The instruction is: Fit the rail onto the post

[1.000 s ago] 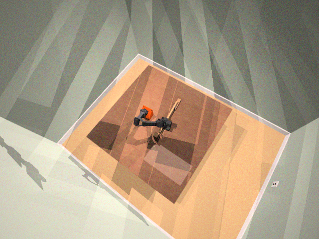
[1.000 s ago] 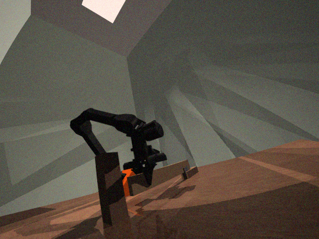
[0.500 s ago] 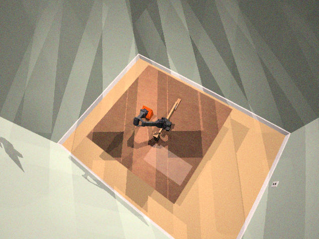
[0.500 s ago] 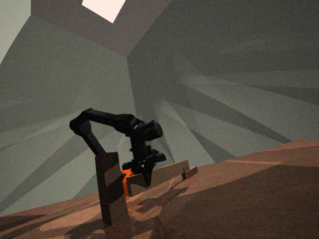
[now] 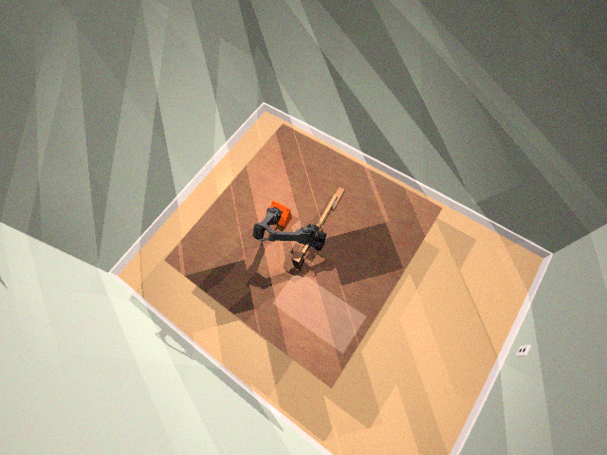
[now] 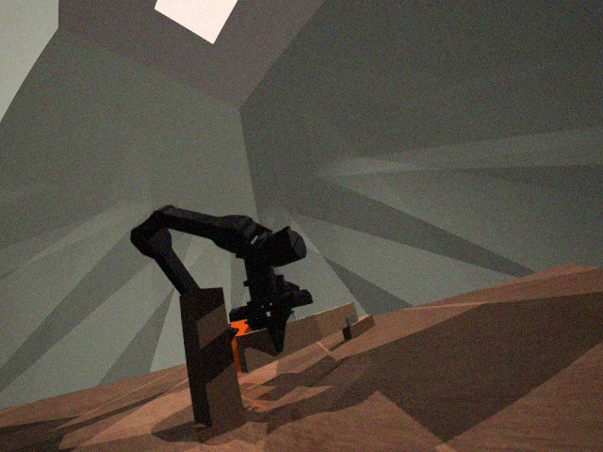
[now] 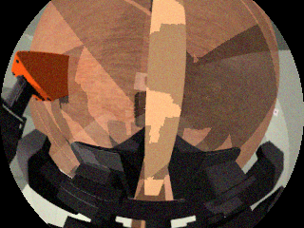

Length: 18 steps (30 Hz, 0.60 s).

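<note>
The long wooden rail (image 5: 326, 215) (image 6: 317, 330) (image 7: 166, 57) has its near end lifted off the table. Its far end is at the bracket (image 6: 347, 332) on the low footboard block (image 6: 363, 326); the exact seating is too small to tell. My gripper (image 5: 311, 245) (image 6: 275, 340) (image 7: 156, 130) is shut on the rail near its near end, with a finger on each side. The wooden post (image 5: 297, 263) (image 6: 219, 360) stands upright just beyond that end. In the exterior view a narrow gap shows between post and rail. A dark peg (image 6: 234, 331) shows there; the rail's holes are hidden.
The orange arm base (image 5: 281, 213) (image 6: 239, 327) (image 7: 49, 76) stands to one side of the rail. The arm reaches across from it above the rail. A pale rectangle (image 5: 319, 313) lies on the brown table (image 5: 274, 166) beyond the post.
</note>
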{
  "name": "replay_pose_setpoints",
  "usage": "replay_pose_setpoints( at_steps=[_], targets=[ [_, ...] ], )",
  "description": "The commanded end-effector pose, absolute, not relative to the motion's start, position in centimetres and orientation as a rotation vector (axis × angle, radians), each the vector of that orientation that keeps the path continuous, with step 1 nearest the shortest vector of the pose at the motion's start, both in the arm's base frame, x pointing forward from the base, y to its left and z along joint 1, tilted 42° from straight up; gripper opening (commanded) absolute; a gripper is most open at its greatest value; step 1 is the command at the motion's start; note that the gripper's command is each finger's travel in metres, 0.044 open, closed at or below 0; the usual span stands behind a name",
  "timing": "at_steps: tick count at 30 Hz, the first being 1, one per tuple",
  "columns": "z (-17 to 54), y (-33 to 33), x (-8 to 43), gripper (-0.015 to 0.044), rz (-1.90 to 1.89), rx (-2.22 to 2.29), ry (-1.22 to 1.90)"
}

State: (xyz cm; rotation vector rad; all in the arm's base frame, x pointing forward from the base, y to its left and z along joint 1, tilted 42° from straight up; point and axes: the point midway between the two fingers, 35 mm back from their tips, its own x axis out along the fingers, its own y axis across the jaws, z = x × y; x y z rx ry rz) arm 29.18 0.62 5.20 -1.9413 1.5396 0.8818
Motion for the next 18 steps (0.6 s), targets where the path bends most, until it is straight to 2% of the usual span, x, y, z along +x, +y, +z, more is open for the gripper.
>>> replay_pose_setpoints(
  at_steps=[1,18],
  targets=[
    [5.51,0.60,29.26,0.0000,0.882,-1.944,1.534],
    [5.83,0.17,29.36,0.0000,0.881,-1.944,1.534]
  ],
)
